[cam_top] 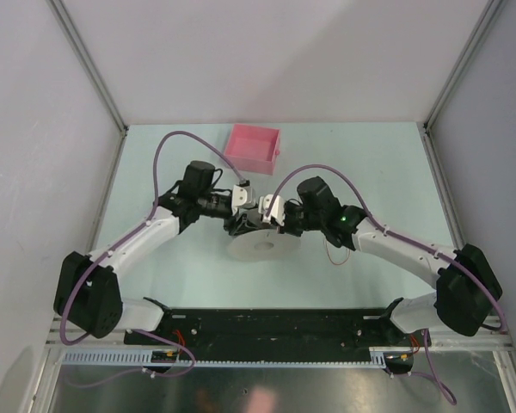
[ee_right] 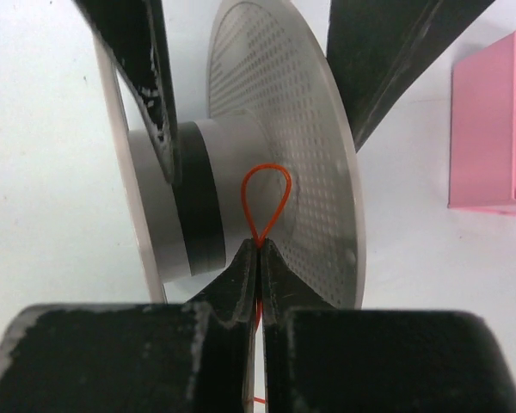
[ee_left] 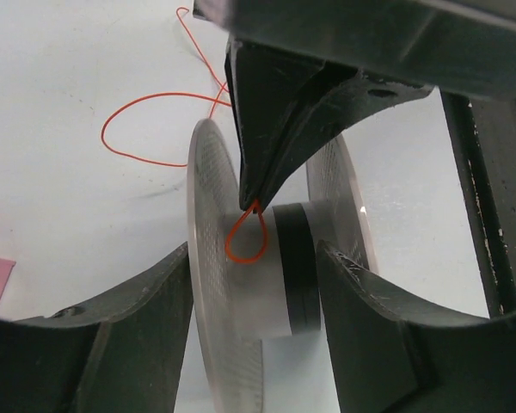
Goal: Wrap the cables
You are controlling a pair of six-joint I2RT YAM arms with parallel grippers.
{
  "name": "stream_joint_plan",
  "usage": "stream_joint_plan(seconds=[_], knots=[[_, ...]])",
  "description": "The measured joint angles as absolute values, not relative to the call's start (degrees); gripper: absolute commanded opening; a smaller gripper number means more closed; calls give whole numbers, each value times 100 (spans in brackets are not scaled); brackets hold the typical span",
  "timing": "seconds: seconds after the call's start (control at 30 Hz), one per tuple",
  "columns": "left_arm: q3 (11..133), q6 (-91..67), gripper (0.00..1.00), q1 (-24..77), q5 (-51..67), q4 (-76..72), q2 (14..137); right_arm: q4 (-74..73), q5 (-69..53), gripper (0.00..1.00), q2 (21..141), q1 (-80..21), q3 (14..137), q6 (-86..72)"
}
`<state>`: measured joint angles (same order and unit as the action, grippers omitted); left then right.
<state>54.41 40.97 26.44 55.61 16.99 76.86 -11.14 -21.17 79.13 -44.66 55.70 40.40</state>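
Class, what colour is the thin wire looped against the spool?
Reddish-orange; the wire shows best in the right wrist view.

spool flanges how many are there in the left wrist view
2: the far flange, on the pink box side of the hub; the near flange, on its opposite end. The orange wire loops between them. No more seem hidden.

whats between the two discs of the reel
The hub with its black band, plus a small orange wire loop pinched by the shut right claw; clearest in the right wrist view.
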Motion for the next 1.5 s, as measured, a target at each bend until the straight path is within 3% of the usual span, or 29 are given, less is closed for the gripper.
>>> stream_joint_plan(seconds=[0.2,0.47,0.77,1.1,1.33,1.5], knots=[[5441,4086,55,2746,5507,1551,7762,-773,-2049,0,7861,-4530,5518,3874],[5441,4047,38,2746,5481,1424,7800,-563,-2025,0,7828,-4569,5516,3771],[5441,4053,33,2749,5483,1358,7835,-545,-2012,0,7828,-4569,5507,3723],[5443,4086,2,2753,5426,1236,7872,-548,-2012,0,7828,-4567,5472,3551],[5443,4036,0,2753,5417,1223,7872,-565,-2016,30,7804,-4541,5459,3400],[5443,4056,0,2821,5352,1153,7872,-862,-2158,42,7498,-4445,5441,3240]])
